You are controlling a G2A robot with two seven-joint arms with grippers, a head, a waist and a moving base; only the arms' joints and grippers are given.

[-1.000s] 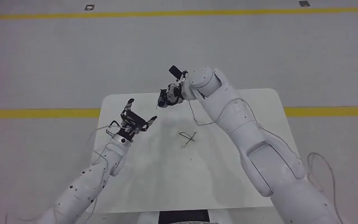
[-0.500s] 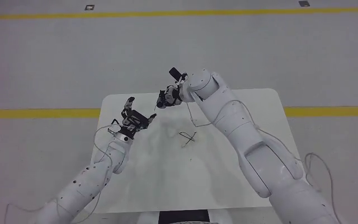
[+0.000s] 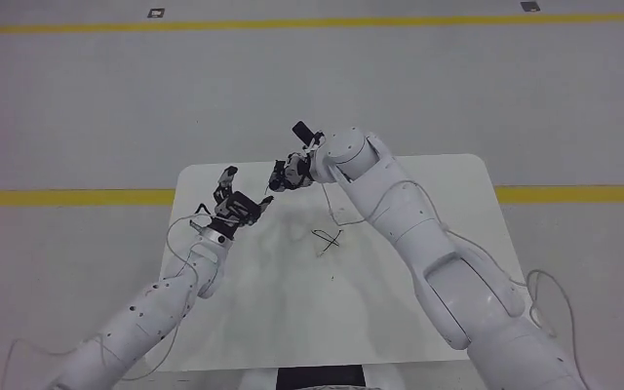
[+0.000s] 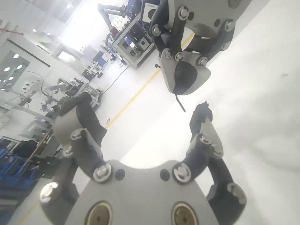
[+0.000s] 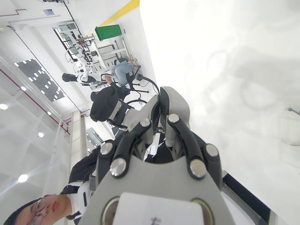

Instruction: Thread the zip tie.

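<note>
A thin black zip tie sticks out of my right gripper, whose fingers are shut on it. In the top view the right gripper hovers over the far left part of the white table, the zip tie's tail pointing down and left. My left gripper is just left of it, open, its fingertips a short gap from the tie's tip. In the left wrist view nothing lies between the left gripper's fingers. In its own wrist view the right gripper stands shut.
Loose black zip ties lie crossed near the table's middle. The table's far edge and left corner are close behind both grippers. The near half of the table is bare white surface.
My left gripper has moved slightly right, closer to the right gripper. The right gripper with the zip tie has shifted slightly left.
</note>
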